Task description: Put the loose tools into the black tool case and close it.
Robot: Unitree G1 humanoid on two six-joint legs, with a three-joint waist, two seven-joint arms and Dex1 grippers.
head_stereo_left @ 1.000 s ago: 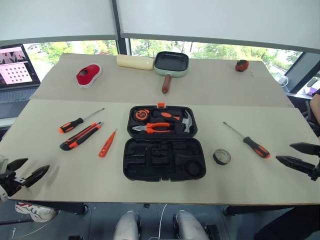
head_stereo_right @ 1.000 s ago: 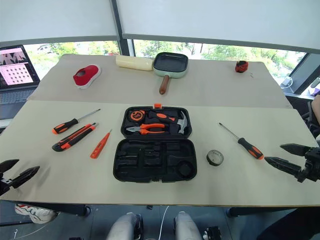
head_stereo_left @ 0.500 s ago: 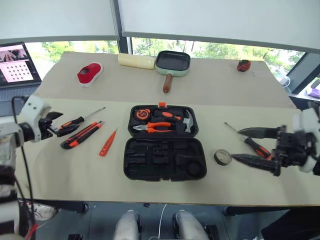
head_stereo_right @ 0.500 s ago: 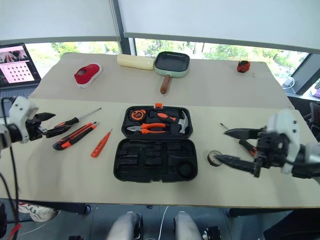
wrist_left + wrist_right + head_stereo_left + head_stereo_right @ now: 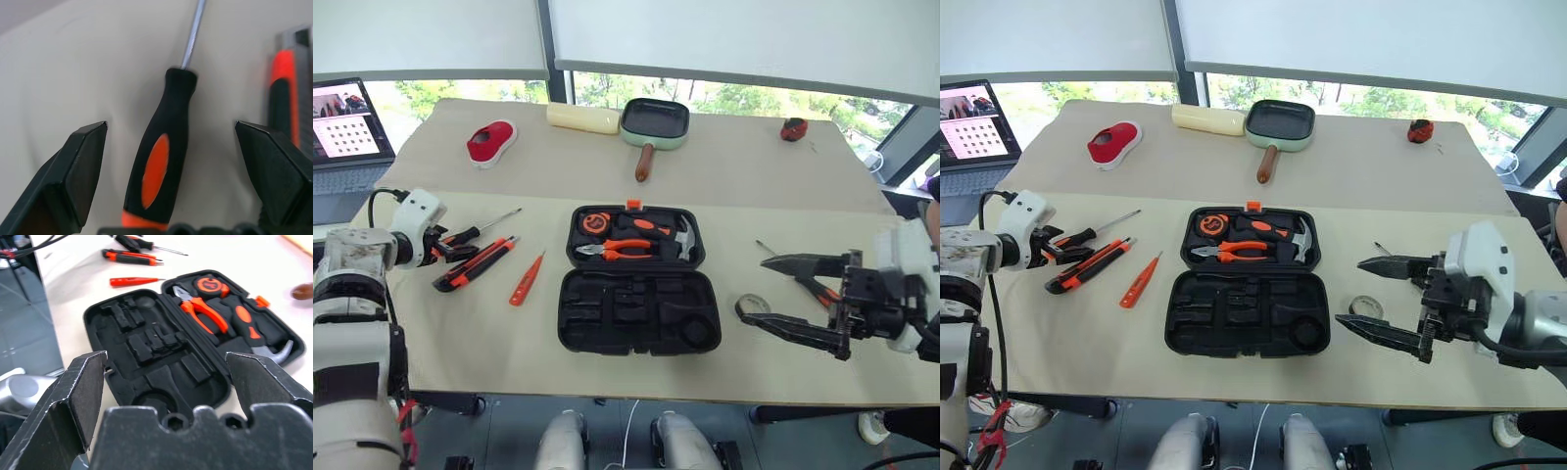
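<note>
Left wrist view is showing the left gripper (image 5: 171,161) straddling a screwdriver (image 5: 161,171) lying on the desk (image 5: 73,63), jaws wide — centring on the handle before closing seems wise — while the right gripper (image 5: 1376,299) is hovering agape near the case (image 5: 1247,311).

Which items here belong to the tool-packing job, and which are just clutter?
Job:
left screwdriver
right screwdriver
utility knife
small orange screwdriver
tape roll
black tool case

Clutter:
green-rimmed pan
red-and-white object
laptop

Left end effector (image 5: 171,147) now astride screwdriver (image 5: 164,161) handle; right end effector (image 5: 1378,297) inward beside case (image 5: 1246,294).
</note>
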